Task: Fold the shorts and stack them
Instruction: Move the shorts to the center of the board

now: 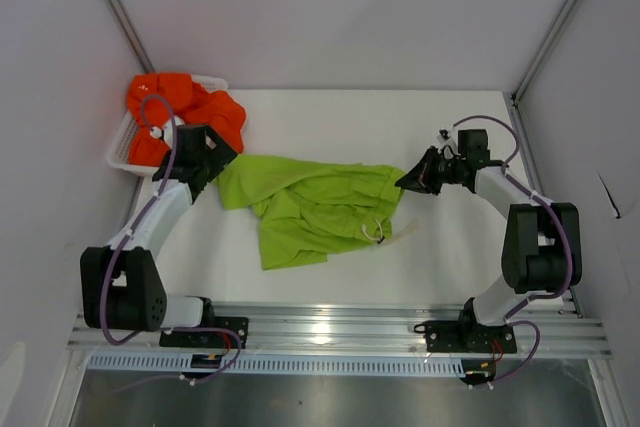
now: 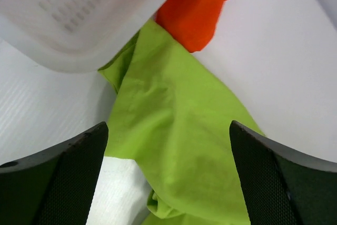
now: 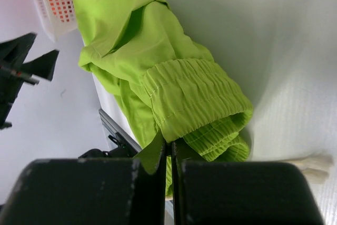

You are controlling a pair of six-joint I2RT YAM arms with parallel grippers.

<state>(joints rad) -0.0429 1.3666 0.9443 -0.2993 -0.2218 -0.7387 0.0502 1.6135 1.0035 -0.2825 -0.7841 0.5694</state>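
Observation:
The lime green shorts (image 1: 310,207) lie crumpled across the middle of the table. My right gripper (image 1: 410,180) is shut on their right edge; the right wrist view shows its jaws (image 3: 171,151) pinched on the edge of the gathered elastic waistband (image 3: 195,98). My left gripper (image 1: 205,162) is open over the green shorts' left end (image 2: 179,119), its jaws (image 2: 168,130) wide apart with nothing between them. The orange shorts (image 1: 180,107) sit piled in the basket, one part hanging over its rim (image 2: 202,3).
The white mesh basket (image 1: 120,152) stands at the back left, close to my left gripper (image 2: 68,19). A white drawstring (image 1: 378,232) trails from the waistband onto the table (image 3: 316,164). Walls enclose the table on the left, right and back.

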